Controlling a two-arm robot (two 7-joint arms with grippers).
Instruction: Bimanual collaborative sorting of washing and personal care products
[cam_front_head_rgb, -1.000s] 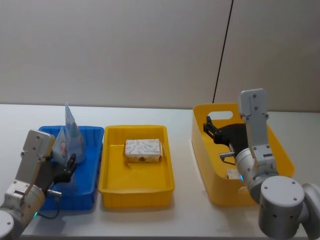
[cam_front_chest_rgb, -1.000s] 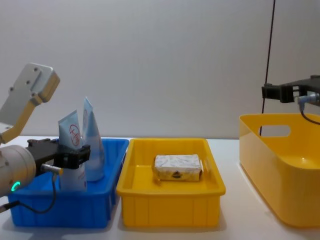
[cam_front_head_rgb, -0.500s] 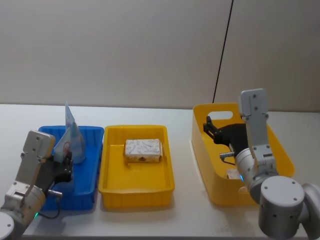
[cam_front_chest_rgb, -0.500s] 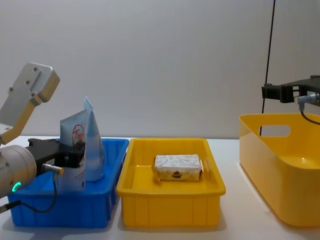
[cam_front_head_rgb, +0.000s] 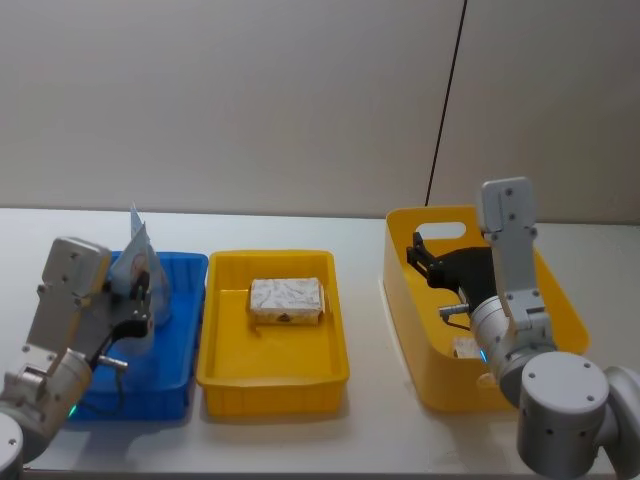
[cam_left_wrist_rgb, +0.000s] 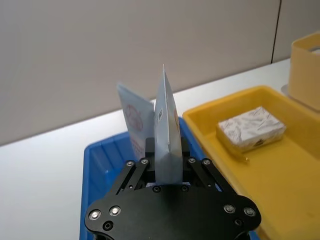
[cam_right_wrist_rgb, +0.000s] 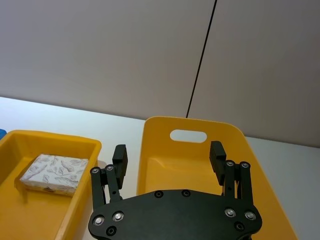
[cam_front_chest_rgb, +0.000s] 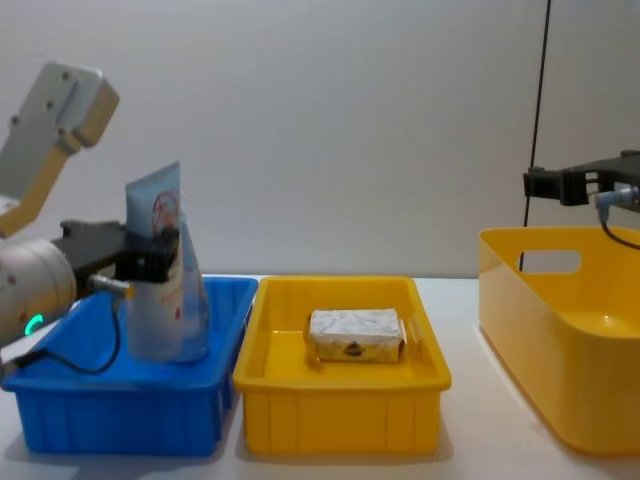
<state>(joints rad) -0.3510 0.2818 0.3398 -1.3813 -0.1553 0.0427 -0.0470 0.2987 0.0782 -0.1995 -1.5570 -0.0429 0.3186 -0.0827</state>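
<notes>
L gripper (cam_front_chest_rgb: 150, 265) is clamped on the squeeze tube w/ red marks (cam_front_chest_rgb: 155, 212), held upright over the blue tray (cam_front_chest_rgb: 120, 420) – the tapered tube (cam_front_chest_rgb: 195, 300) stands just beside, maybe touching. Risk: moving off could topple that neighbour, or the soft tube could swivel in the pinch. R gripper (cam_right_wrist_rgb: 170, 152) hangs spread wide over the yellow tub (cam_right_wrist_rgb: 225, 137); 1 wrapped block (cam_front_chest_rgb: 355, 335) lies in the yellow tray (cam_front_chest_rgb: 340, 420).

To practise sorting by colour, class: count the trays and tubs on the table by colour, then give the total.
Yellow: 2, the yellow tray and the yellow tub
Blue: 1, the blue tray
Total: 3
</notes>
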